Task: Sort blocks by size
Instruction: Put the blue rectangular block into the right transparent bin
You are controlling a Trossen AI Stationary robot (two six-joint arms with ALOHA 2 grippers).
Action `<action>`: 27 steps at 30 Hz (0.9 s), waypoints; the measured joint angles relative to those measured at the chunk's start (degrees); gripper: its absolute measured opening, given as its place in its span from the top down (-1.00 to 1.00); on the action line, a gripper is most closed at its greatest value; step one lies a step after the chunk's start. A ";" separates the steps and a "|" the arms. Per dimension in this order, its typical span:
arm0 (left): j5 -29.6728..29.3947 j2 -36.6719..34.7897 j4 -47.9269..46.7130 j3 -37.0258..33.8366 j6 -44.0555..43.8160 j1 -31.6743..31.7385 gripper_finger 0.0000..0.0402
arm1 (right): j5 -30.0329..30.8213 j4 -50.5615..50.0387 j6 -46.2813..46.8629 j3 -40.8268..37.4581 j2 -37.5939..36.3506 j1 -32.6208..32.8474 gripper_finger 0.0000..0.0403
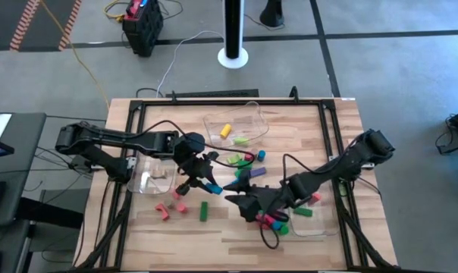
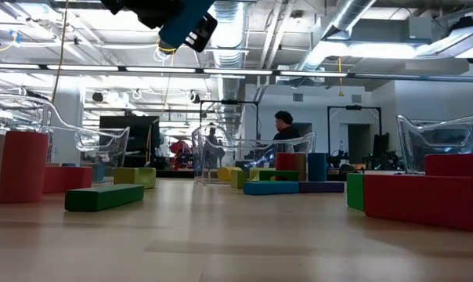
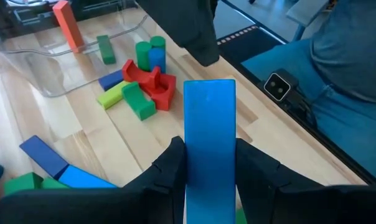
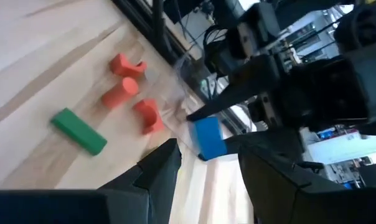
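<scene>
L gripper (image 3: 210, 168) clamps a long flat blue plastic bar (image 3: 210, 137) upright betw. both fingers, above mid-table. R gripper (image 4: 210, 168), jaws parted and empty, hovers just beside it; loose coloured blocks (image 1: 248, 159) lie around.

We note a grey floor (image 1: 396, 68) around the wooden table (image 1: 236, 227), crossed by dark seam lines. A white pole on a round base (image 1: 233, 54) stands beyond the table's far edge, with a black crate (image 1: 142, 30) and a white cable (image 1: 180, 53) near it. A dark desk (image 1: 13, 189) sits off the table's left side. From table height we see an open ceiling with ducts (image 2: 338, 19), long strip lights (image 2: 244, 72), and a person (image 2: 285, 129) far back in the room.
</scene>
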 joint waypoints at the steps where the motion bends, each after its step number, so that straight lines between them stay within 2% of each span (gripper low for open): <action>1: 0.00 0.00 -0.02 0.00 0.00 0.00 0.51 | -0.20 0.46 -0.01 0.01 -0.04 -0.32 -0.01; 9: 0.99 0.00 0.80 0.00 0.05 0.00 0.50 | -8.68 1.37 1.45 0.02 -0.06 -2.75 -0.01; 13: 1.75 0.00 1.28 0.00 0.02 0.00 0.50 | -9.18 1.69 1.47 0.02 -0.06 -3.57 -0.01; 27: 3.30 -0.01 4.17 0.00 -0.85 0.00 0.50 | -16.42 3.53 2.14 0.02 -0.09 -5.42 0.02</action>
